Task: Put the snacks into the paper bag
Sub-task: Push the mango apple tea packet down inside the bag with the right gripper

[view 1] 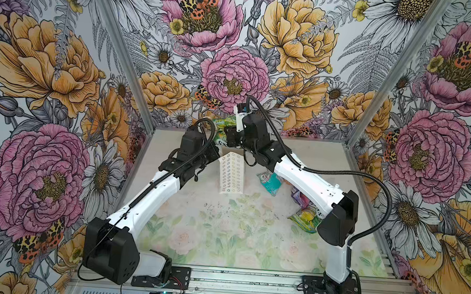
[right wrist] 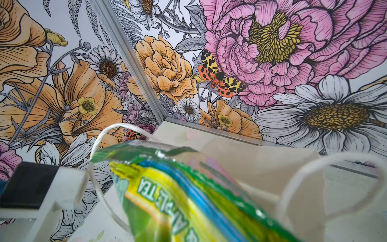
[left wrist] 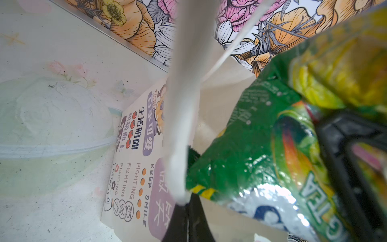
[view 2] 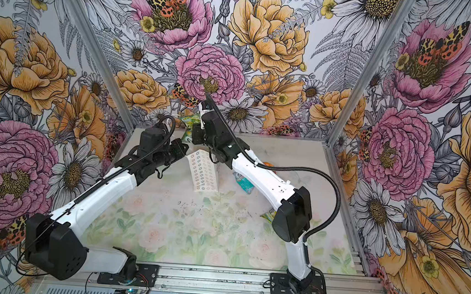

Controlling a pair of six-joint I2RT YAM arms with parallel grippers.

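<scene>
Found the table [view 1: 221, 238] carrying every task item. Located the paper bag [view 1: 231, 173] upright near the middle of the far edge, mouth open upward. Judged it light, thin-walled and easily tipped or creased; best steadied at the mouth, never squeezed at the sides. Saw the left gripper [left wrist: 186, 213] pinched fully together on a white strip at the bag's mouth; could not tell rim from one of the string handles [left wrist: 230, 47] in the blurred close view. Saw the right gripper [view 1: 225, 137] clamped narrowly on the green packet [left wrist: 251, 157], held tilted directly over the open mouth; could not confirm entry of its lower end. Judged the packet light, soft and crinkly, with glossy foil likely to slide between the pads; best gripped across a flat sealed end or the flattened middle, with modest force to spare the contents. Located four more snacks loose toward the right edge of the table: teal packet [view 1: 270, 182] nearest the bag, then orange packet, purple packet [view 1: 299, 197] and yellow-green packet [view 1: 306, 218], all partly hidden beneath the right arm. Expected the same handling for each. Noted the thin handles as a snag risk for a packet corner on release.
</scene>
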